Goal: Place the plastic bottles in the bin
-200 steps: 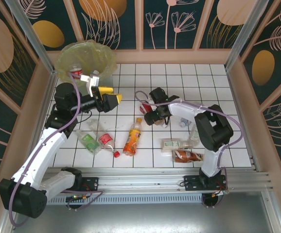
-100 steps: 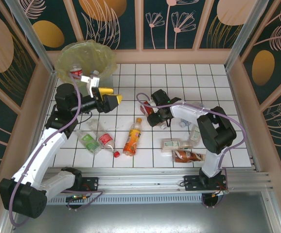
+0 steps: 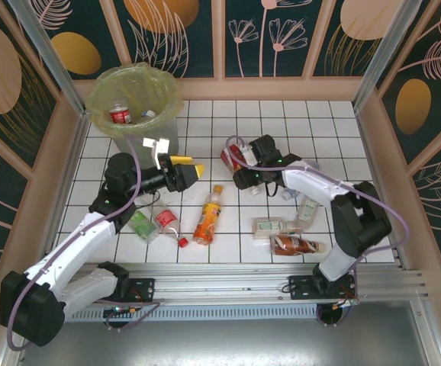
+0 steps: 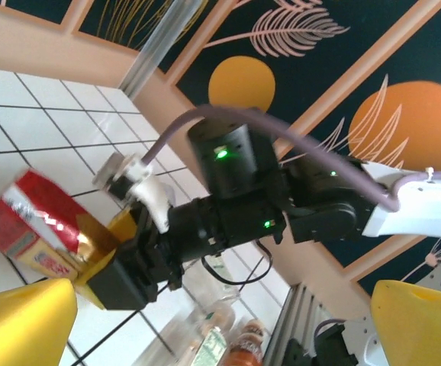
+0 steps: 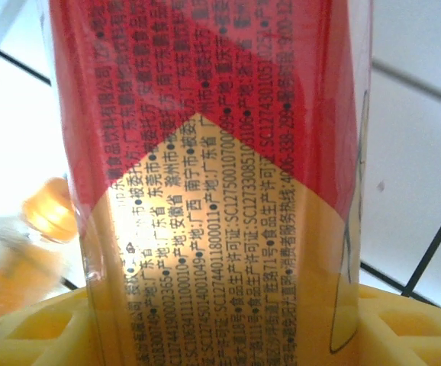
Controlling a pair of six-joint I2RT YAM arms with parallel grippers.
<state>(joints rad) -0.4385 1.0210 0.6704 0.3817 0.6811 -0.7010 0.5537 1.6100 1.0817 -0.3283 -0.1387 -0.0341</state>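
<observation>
The bin (image 3: 98, 97), lined with a yellow-green bag, stands at the far left corner with a red-labelled bottle (image 3: 119, 114) inside. My right gripper (image 3: 237, 162) is shut on a bottle with a red and gold label (image 3: 229, 157), which sits between the yellow fingers (image 5: 415, 324) in the right wrist view (image 5: 220, 191). My left gripper (image 3: 189, 167) hangs open and empty just left of it, higher than that bottle (image 4: 30, 217). On the tiles lie an orange bottle (image 3: 207, 215), a green-labelled one (image 3: 140, 223) and a red-labelled one (image 3: 165, 219).
More bottles lie at the right front: a pale-labelled one (image 3: 274, 226), a brown one (image 3: 293, 245) and a clear one (image 3: 306, 207). The red-labelled bottle's red cap (image 3: 182, 242) sits near the front rail. Wooden walls and metal posts ring the tiled floor.
My left arm has swung away from the bin rim, down and to the right. My right gripper has closed on the red and gold bottle and risen slightly.
</observation>
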